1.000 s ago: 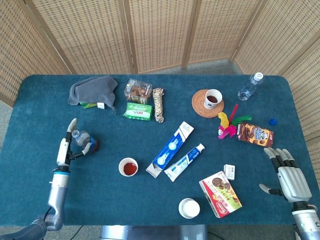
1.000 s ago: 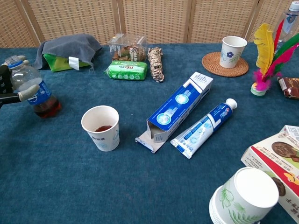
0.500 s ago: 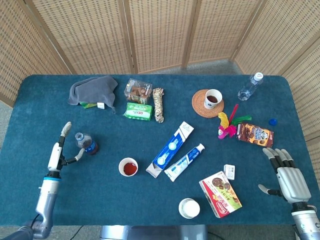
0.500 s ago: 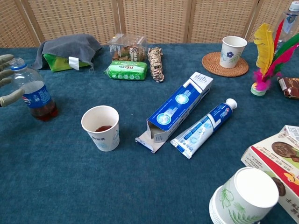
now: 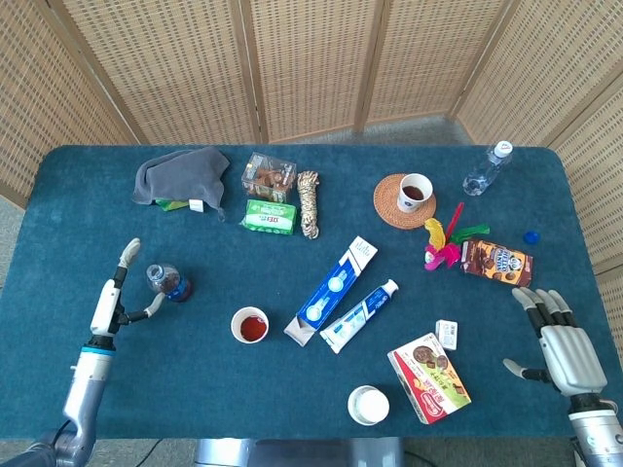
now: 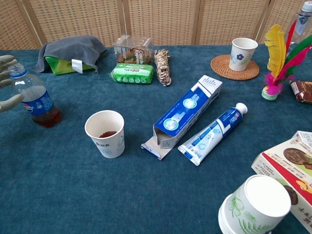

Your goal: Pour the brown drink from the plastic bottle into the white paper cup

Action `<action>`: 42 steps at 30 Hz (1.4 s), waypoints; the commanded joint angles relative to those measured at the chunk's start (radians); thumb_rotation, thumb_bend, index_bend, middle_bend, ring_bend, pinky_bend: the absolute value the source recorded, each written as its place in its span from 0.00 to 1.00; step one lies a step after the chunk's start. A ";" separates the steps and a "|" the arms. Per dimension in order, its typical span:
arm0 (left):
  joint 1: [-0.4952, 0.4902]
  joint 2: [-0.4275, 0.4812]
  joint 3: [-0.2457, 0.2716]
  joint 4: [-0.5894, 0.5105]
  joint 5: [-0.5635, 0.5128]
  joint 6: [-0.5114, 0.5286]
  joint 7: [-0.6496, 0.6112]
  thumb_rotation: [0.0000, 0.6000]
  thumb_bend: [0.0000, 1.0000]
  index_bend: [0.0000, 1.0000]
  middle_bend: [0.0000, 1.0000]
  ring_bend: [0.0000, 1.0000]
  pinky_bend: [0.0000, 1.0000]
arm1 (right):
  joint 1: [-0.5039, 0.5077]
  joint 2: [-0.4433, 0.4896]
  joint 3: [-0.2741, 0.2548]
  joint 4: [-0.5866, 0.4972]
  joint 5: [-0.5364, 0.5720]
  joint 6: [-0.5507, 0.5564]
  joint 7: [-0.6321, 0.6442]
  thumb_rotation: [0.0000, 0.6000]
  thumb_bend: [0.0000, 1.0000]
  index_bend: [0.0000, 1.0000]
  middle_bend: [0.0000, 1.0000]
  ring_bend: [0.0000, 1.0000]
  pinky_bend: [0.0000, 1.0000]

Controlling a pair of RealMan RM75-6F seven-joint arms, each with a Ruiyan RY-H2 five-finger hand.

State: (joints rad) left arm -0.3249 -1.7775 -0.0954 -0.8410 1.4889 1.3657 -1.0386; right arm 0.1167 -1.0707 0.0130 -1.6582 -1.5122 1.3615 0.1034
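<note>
The plastic bottle [image 5: 167,282] [image 6: 36,100] stands upright on the blue table at the left, a little brown drink in its bottom and no cap on its neck. My left hand [image 5: 115,297] [image 6: 7,83] sits just left of it with fingers spread, not gripping it. The white paper cup [image 5: 250,325] [image 6: 105,133] stands to the right of the bottle with some brown drink inside. My right hand [image 5: 560,341] hovers open and flat over the table's right front corner, holding nothing; the chest view does not show it.
A toothpaste box [image 5: 331,290] and tube [image 5: 360,316] lie right of the cup. A stack of paper cups [image 5: 368,405] and a snack box [image 5: 428,377] sit at the front. A grey cloth [image 5: 180,175], packets and a coaster cup [image 5: 414,193] line the back.
My left hand has let go of the bottle and drawn back to the left with its fingers spread. The bottle now stands free. The right hand has not moved.
</note>
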 commanded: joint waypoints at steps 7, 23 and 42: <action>0.010 -0.003 0.009 0.027 -0.006 -0.013 0.020 1.00 0.33 0.00 0.00 0.00 0.00 | 0.000 0.000 0.001 0.001 0.002 0.000 0.002 1.00 0.00 0.00 0.00 0.00 0.00; 0.057 0.056 0.062 -0.019 0.056 0.085 0.129 1.00 0.27 0.00 0.00 0.00 0.00 | -0.001 0.004 -0.001 -0.007 -0.004 0.007 0.001 1.00 0.00 0.00 0.00 0.00 0.00; 0.213 0.583 0.077 -0.560 0.014 0.249 0.698 1.00 0.27 0.00 0.00 0.00 0.00 | -0.005 0.021 0.001 -0.028 -0.011 0.021 -0.001 1.00 0.00 0.00 0.00 0.00 0.00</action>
State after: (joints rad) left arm -0.1415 -1.2921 0.0008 -1.2990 1.5436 1.5976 -0.4363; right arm 0.1113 -1.0486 0.0115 -1.6873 -1.5273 1.3832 0.1051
